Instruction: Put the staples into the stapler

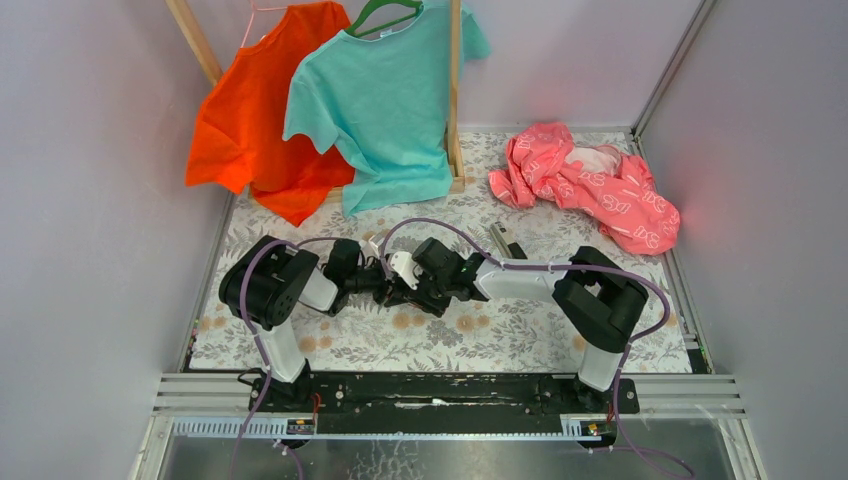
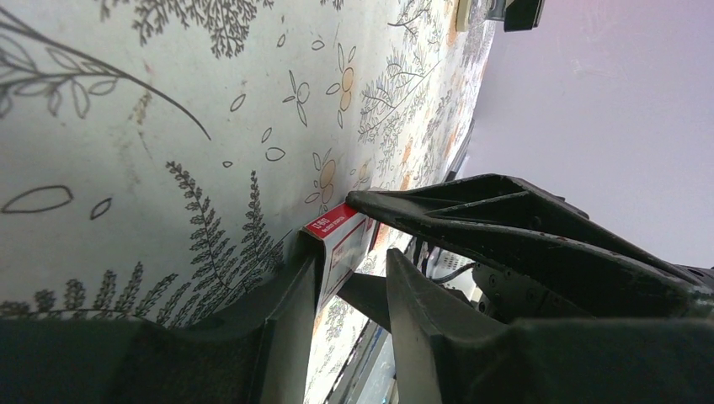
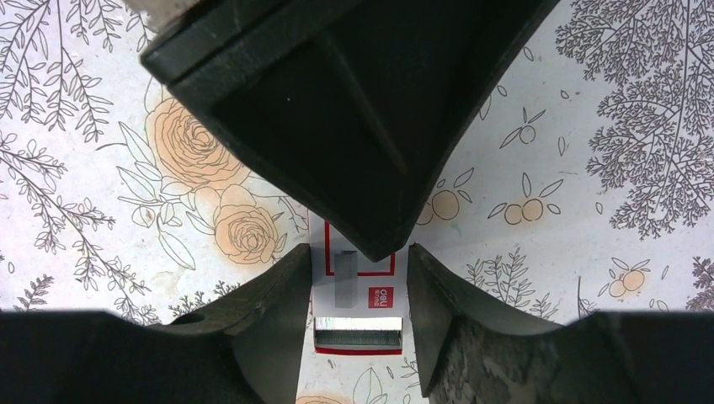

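The right hand (image 3: 358, 252) grips the box of staples (image 3: 358, 296) by its sides, while the left hand (image 2: 349, 248) straddles the same box, its grip impossible to tell.

The staple box (image 3: 359, 296) lies on the table (image 3: 84, 168) between the right gripper (image 3: 358, 252) fingers, which touch both its sides. Staple strips (image 3: 358, 338) sit in its end nearest that gripper's palm. The left gripper (image 2: 349, 250) meets it from the opposite side, one finger overlapping the box's far end. The stapler (image 1: 505, 240) lies beside the right gripper's wrist, toward the table's back.
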`<state>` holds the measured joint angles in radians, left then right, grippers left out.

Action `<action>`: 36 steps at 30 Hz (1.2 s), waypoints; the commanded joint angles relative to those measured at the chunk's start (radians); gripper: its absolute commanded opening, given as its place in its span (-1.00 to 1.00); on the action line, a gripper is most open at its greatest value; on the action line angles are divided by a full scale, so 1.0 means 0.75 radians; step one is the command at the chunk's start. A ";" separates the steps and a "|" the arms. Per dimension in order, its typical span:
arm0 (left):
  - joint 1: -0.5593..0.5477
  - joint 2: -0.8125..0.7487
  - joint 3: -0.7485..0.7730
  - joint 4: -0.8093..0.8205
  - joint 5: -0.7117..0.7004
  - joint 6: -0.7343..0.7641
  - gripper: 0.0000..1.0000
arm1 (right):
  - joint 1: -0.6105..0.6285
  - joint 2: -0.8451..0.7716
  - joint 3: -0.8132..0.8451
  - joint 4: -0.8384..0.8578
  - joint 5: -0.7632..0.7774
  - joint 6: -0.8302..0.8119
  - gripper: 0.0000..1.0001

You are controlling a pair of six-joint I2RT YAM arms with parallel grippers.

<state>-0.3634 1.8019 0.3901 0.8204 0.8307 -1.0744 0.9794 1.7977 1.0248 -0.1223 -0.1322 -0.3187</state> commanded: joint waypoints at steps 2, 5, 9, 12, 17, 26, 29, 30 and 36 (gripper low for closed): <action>-0.006 0.005 -0.015 0.096 0.056 -0.031 -0.15 | 0.021 0.028 -0.047 0.093 0.010 -0.035 0.01; -0.006 0.007 -0.017 0.111 0.060 -0.040 -0.12 | 0.023 0.015 -0.042 0.104 0.008 -0.038 0.01; 0.011 -0.012 -0.031 0.106 0.059 -0.039 -0.02 | 0.021 0.006 -0.049 0.099 0.015 -0.044 0.02; 0.046 -0.052 -0.042 0.063 0.051 -0.015 0.02 | 0.023 0.018 -0.049 0.081 0.026 -0.046 0.03; 0.090 -0.195 -0.024 -0.194 -0.039 0.108 0.18 | 0.020 0.022 -0.061 0.080 0.043 -0.041 0.03; 0.105 -0.467 0.054 -0.692 -0.322 0.328 0.33 | 0.021 0.008 -0.028 0.066 0.031 -0.041 0.18; 0.104 -0.508 0.051 -0.743 -0.354 0.339 0.38 | 0.021 -0.033 -0.033 0.071 0.027 -0.020 0.26; 0.105 -0.524 0.047 -0.758 -0.366 0.340 0.39 | 0.020 -0.052 -0.038 0.072 0.028 -0.012 0.29; 0.051 -0.658 0.023 -0.878 -0.489 0.318 0.41 | 0.020 -0.137 -0.092 0.015 0.071 0.100 0.43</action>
<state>-0.2996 1.3739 0.4141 0.2489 0.5537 -0.8524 0.9874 1.7657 0.9806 -0.0673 -0.1104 -0.3088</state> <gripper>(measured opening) 0.698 0.703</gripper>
